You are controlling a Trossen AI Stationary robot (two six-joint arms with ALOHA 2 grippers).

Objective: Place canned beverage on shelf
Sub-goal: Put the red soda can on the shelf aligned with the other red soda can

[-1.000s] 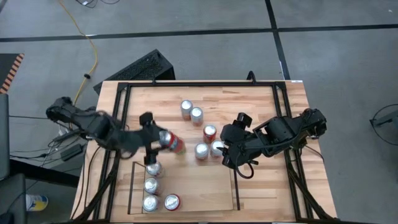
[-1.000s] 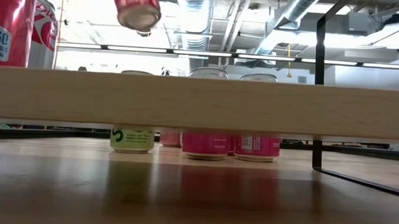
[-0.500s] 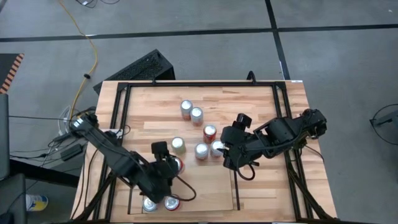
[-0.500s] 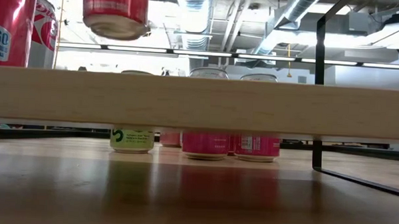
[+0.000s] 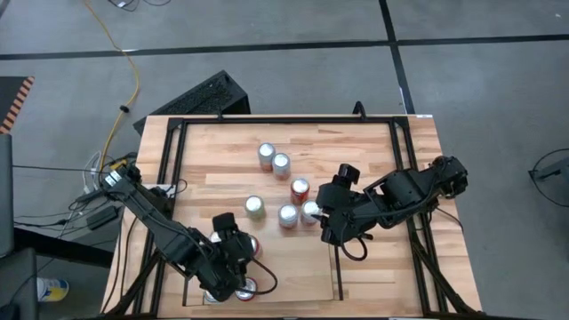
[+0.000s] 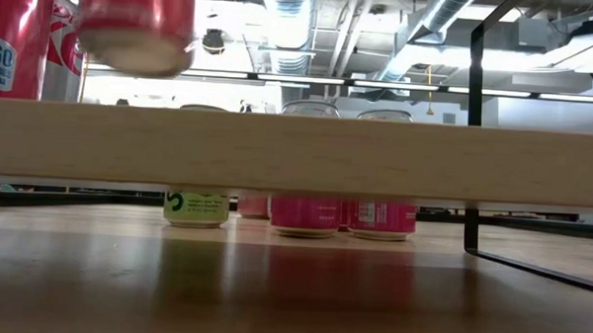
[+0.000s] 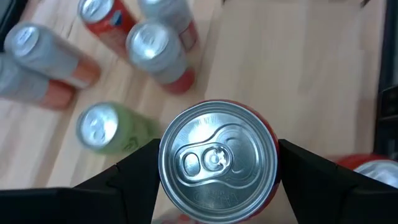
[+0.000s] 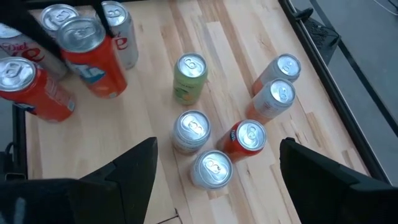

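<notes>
Red can [image 7: 217,162] with a silver pull-tab lid fills the lower centre of the left wrist frame, clamped between the left gripper's [image 5: 233,258] two dark fingers [image 7: 134,171]; in the low frame its pale base [image 6: 135,27] hangs at upper left, clear above the light wood plank [image 6: 297,152] of the shelf. In the high frame that gripper sits at lower left, over the shelf [image 5: 293,258], a bay of thin black rails; a red can and a silver can already stand on the shelf at the low frame's left edge, and one more [image 5: 247,287] shows beside the gripper at the bottom of the high frame. Farther up the table [image 5: 356,151], a green can [image 5: 255,207] stands alone at centre; right of it cluster three cans [image 5: 299,203], with two more [image 5: 274,159] above. Right gripper [image 5: 331,218] hovers just right of that cluster, its fingers [image 8: 134,165] spread wide and gripping nothing. Black frame [image 5: 284,121] borders the tabletop.
</notes>
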